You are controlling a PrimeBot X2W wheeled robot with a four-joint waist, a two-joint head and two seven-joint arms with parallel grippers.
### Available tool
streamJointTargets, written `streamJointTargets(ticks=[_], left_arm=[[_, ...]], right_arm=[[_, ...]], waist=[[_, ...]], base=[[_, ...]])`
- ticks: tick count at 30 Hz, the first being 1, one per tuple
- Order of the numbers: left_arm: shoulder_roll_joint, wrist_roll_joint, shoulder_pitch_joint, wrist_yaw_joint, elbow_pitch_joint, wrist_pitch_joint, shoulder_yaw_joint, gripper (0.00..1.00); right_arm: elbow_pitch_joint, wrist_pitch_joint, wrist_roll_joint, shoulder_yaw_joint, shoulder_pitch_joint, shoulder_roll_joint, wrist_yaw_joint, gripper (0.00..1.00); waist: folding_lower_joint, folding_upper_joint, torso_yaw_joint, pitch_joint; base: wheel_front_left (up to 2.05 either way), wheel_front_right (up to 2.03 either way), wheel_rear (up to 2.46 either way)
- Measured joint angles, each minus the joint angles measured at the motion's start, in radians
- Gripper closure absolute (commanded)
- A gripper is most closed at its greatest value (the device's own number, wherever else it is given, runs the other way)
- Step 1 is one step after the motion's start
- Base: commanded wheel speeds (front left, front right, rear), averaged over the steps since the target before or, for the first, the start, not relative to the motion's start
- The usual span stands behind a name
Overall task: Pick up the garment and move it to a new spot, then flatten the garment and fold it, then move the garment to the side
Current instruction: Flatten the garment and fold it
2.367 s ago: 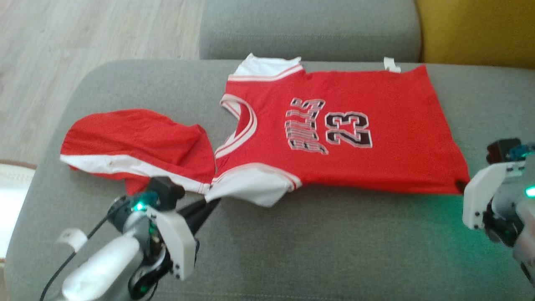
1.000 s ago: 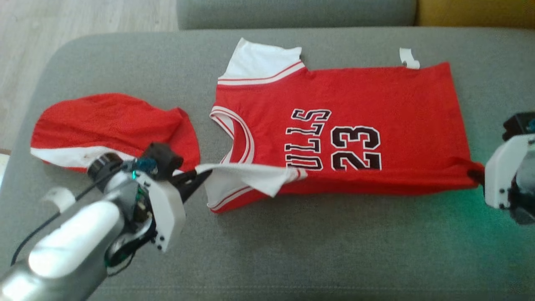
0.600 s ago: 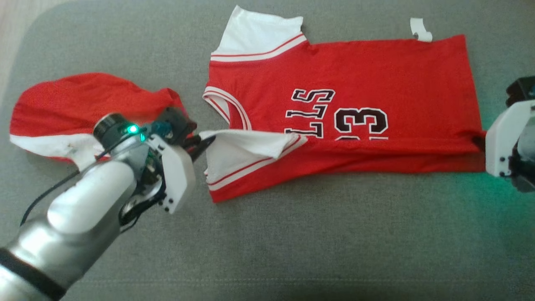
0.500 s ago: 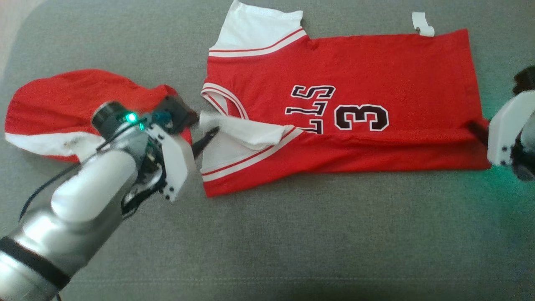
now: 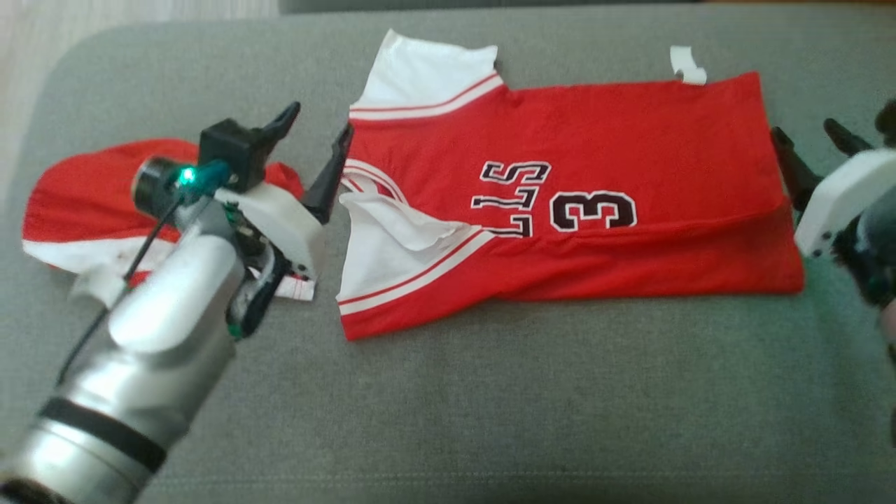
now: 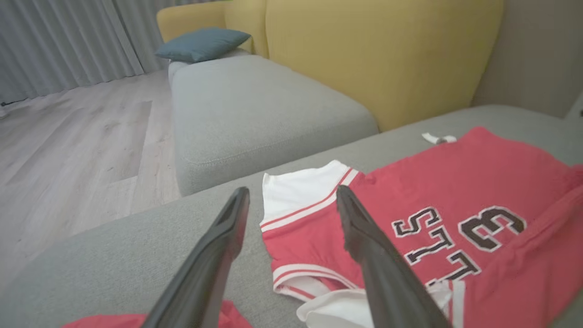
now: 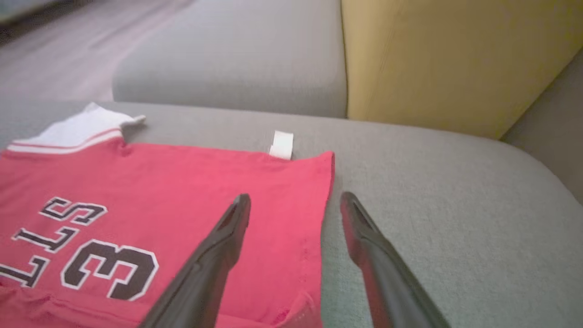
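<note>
The garment (image 5: 560, 140) is a red jersey with white sleeves, lying flat on the grey cushion (image 5: 490, 420). Its near long edge is folded up over the front, covering part of the black lettering. My left gripper (image 5: 318, 120) stands open at the collar end, nothing between its fingers. In the left wrist view the left gripper (image 6: 291, 191) is spread above the far white sleeve (image 6: 296, 191) of the garment (image 6: 478, 182). My right gripper (image 5: 801, 129) is open just off the hem end. In the right wrist view the right gripper (image 7: 296, 197) straddles the hem edge of the garment (image 7: 182, 177).
A second red and white cloth (image 5: 84, 182) lies at the left, partly under my left arm. A white tag (image 5: 686, 64) sticks out at the garment's far edge. Beyond are a grey ottoman (image 6: 255, 109), a yellow sofa back (image 6: 364, 54) and wooden floor (image 6: 68, 150).
Both grippers have opened and let go of the garment's near edge, which now lies folded over the front. Both grippers have risen clear of the cloth. The head camera has shifted too.
</note>
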Motion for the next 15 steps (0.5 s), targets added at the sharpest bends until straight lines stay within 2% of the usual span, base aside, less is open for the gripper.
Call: streamJointTargets(ticks=[4,9,12,15], left_arm=[[-0.036,-0.031,0.099,0.085,-0.085,-0.017,0.111,0.00],[-0.083,0.010,0.292,0.172,-0.294,-0.018,0.311,0.00],[-0.133,0.052,0.438,0.191,-0.377,-0.023,0.397,0.00],[-0.177,0.105,0.572,0.191,-0.408,-0.024,0.448,0.00]], right_arm=[[-0.035,-0.193,-0.026,-0.039,0.085,0.043,0.000,0.00],[-0.076,-0.373,-0.118,-0.128,0.205,0.101,0.000,0.00],[-0.123,-0.404,-0.200,-0.229,0.294,0.155,0.000,0.00],[-0.212,-0.410,-0.294,-0.347,0.397,0.223,0.000,0.00]], waist=[[0.0000,0.0000,0.002,-0.045],[0.0000,0.0000,0.003,-0.103],[0.0000,0.0000,0.001,-0.136],[0.0000,0.0000,-0.002,-0.162]], base=[[0.00,0.00,0.00],[0.00,0.00,0.00],[0.00,0.00,0.00],[0.00,0.00,0.00]])
